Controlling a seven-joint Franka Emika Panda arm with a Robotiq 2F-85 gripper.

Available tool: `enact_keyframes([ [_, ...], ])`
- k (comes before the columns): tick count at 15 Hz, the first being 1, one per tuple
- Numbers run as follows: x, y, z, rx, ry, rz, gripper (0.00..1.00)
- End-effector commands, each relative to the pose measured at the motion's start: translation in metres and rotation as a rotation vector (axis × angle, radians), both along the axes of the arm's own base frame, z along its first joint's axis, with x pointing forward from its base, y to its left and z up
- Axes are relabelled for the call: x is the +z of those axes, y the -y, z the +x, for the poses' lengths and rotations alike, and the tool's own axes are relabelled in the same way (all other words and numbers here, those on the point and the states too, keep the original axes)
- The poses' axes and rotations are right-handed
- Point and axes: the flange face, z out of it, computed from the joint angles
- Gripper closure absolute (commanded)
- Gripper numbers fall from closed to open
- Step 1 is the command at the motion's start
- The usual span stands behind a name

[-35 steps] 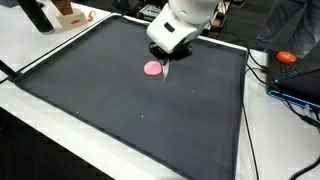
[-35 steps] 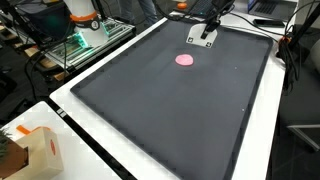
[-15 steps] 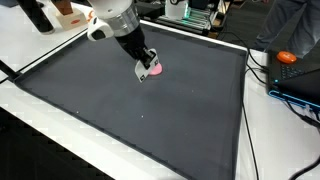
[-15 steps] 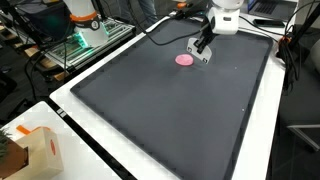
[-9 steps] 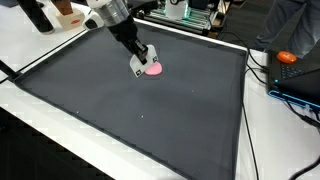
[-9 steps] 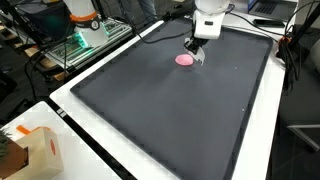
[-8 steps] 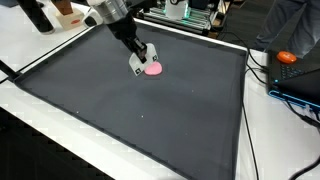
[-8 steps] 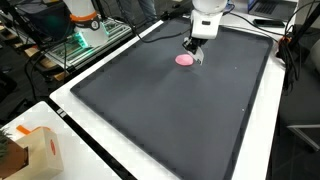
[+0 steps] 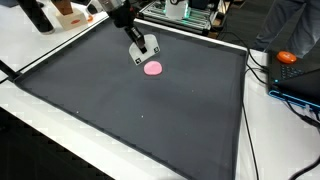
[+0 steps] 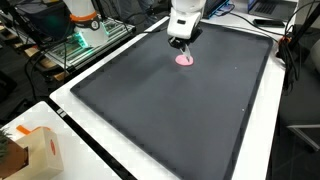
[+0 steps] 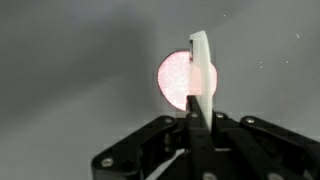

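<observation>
The arm (image 9: 122,12) is seen entering from the upper edge in both exterior views, and the wrist is angled downward. The hand (image 9: 146,50) is pointed down and held slightly slanted. In the wrist view, the fingers (image 11: 200,72) are seen closed on the thin white tool.

The disc (image 9: 153,69) lies on the mat (image 9: 150,120), which covers most of the desk (image 9: 45,45), nearer the desk's far edge in an exterior view. The tool (image 9: 141,57) hangs just behind it. A cardboard box (image 10: 35,150) stands off the mat at a desk corner, well apart.
</observation>
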Motion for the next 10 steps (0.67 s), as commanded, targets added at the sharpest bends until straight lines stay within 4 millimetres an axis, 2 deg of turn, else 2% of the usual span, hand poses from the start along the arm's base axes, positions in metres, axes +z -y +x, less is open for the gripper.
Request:
enact_keyframes([
  [1,0.002,0.013,-0.028,-0.097,-0.004,0.01,0.99],
  [10,-0.009,0.033,-0.069,-0.235,-0.014,0.013,0.99],
])
